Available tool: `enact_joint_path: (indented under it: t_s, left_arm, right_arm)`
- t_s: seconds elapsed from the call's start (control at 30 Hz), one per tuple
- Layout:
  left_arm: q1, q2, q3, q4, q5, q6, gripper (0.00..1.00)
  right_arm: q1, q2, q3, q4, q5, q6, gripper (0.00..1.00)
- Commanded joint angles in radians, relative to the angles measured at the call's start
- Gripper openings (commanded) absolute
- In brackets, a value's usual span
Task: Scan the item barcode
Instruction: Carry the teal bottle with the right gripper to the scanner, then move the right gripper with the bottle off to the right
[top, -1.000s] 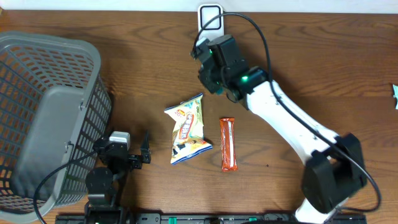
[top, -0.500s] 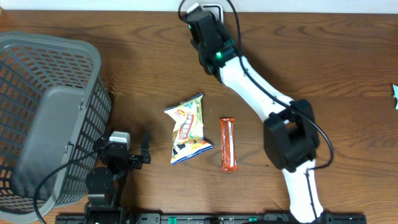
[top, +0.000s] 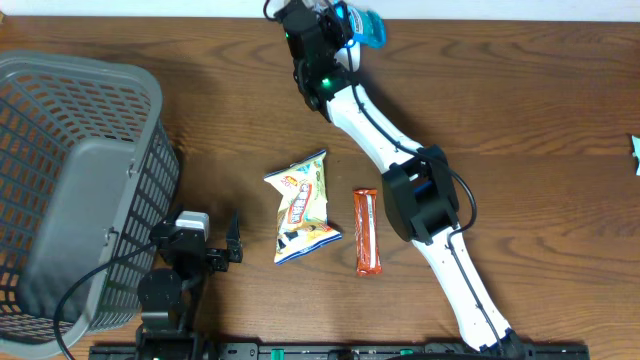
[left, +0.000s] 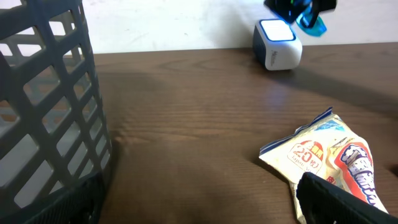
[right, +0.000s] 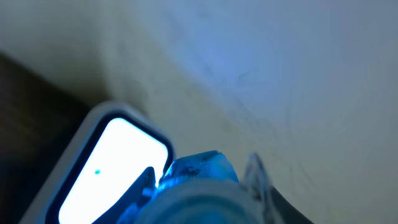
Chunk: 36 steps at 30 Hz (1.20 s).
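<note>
Since a second ago, your right arm has swung from mid-worktop to the far edge and now stretches out long across the wood; nothing else has shifted.

Nearest you, the left claw is held up off the wood at the front edge of the worktop. Its jaws are spread as wide as they go and they grip nothing. One of its dark fingers shows at the bottom of the left wrist view, overlapping the snack bag.

Just left of that claw stands the grey basket, its slatted wall close to the arm.

Mid-worktop lie the yellow snack bag and, just to its right but apart from it, the orange bar, both flat on the wood.

Farthest out, at the back edge, sits the white scanner, its window lit in the right wrist view. The right claw hangs above it, jaws partly closed on the blue item, which sticks out to the right of the claw. In the left wrist view the item is in the air, up and to the right of the scanner and clear of it. You cannot tell whether a barcode faces the window.
</note>
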Motion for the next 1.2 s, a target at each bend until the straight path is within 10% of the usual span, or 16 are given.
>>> enact_joint_path:
  t_s: [0.0,0.63,1.17]
  left_arm:
    - [0.002,-0.003,-0.028,-0.012,-0.002,-0.005,0.98]
    - [0.002,-0.003,-0.028,-0.012,-0.002,-0.005,0.98]
    - [0.002,-0.003,-0.028,-0.012,-0.002,-0.005,0.98]
  right_arm:
    - [0.004,-0.031,0.053,0.054,0.1,-0.142,0.14]
    - [-0.422,-0.15,0.037,-0.68,0.104,0.271,0.12]
    - [-0.885,-0.145,-0.206,-0.784,0.071,0.522,0.24]
